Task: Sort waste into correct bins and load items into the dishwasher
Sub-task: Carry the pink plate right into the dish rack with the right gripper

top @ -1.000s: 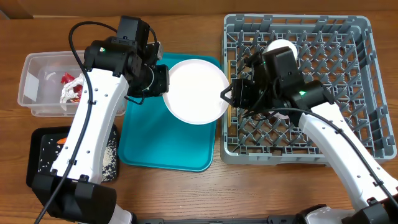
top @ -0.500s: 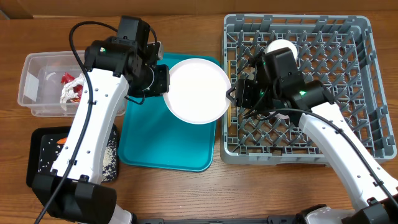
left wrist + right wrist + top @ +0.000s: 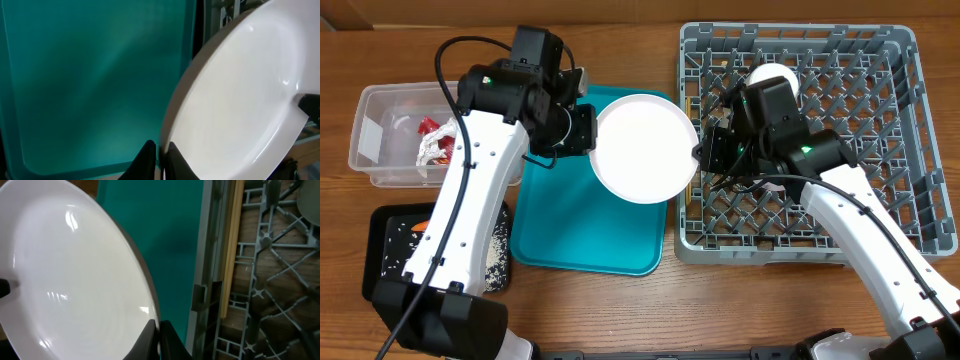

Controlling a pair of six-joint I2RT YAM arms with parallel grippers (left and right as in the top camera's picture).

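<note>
The right gripper [image 3: 156,330] is pinched shut on the rim of the wide white plate [image 3: 642,148], on the side that overhangs the right edge of the teal tray [image 3: 580,240]. The left gripper [image 3: 159,155] is just starting to open on the opposite rim, over the tray's far half. With both arms gripping one dish across its width, this reads as a handover. The grey dish rack [image 3: 760,247] stands just right of the tray, within the right arm's reach rather than the left's, so the plate probably has to change arms to get there. The plate hangs above the tray's far right corner, apparently lifted off it and roughly level. It is round, glossy and plain white, with a shallow raised rim. Its face looks clean and catches small highlights in both wrist views.
</note>
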